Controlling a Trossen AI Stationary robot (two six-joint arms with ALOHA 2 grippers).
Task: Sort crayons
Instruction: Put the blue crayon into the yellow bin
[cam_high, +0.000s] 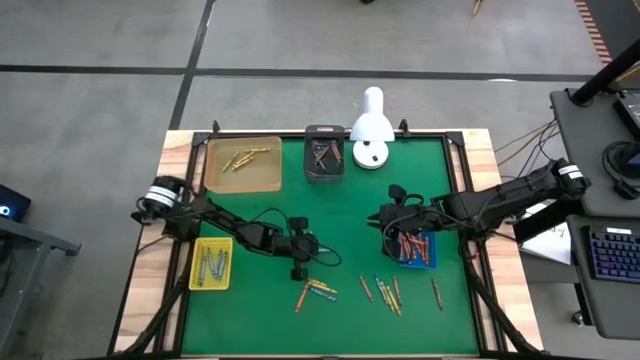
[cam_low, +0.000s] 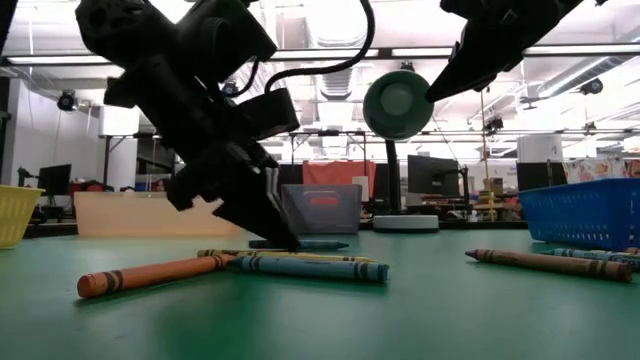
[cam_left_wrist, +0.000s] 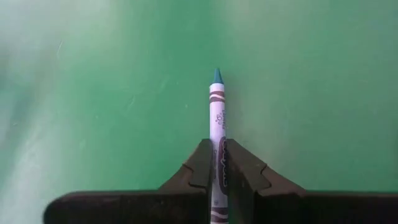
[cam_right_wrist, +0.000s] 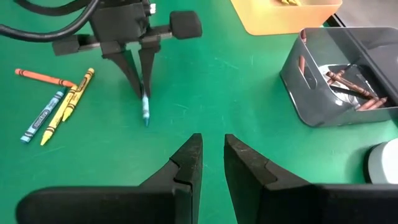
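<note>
My left gripper (cam_high: 299, 268) is low over the green mat, left of centre, shut on a blue crayon (cam_left_wrist: 216, 106) whose pointed tip sticks out past the fingertips. Close by, an orange, a blue and yellow crayons (cam_high: 316, 291) lie flat on the mat, with more loose crayons (cam_high: 386, 291) further right. My right gripper (cam_right_wrist: 211, 146) hovers part open above the mat beside the blue tray (cam_high: 428, 250), nothing between its fingers. My left gripper pinches the blue crayon's paper-wrapped shaft (cam_left_wrist: 217, 144) between its two fingers (cam_right_wrist: 138, 79). The fingers slant down from the table's left side and lie along the crayon. The crayon's pointed end (cam_right_wrist: 147, 119) reaches down to the mat; whether it touches I cannot tell.
A yellow tray (cam_high: 212, 262) with crayons sits at the left edge, a tan tray (cam_high: 243, 165) at the far left, a dark grey bin (cam_high: 324, 157) with brown crayons at the far middle. A white lamp (cam_high: 370, 130) stands beside it.
</note>
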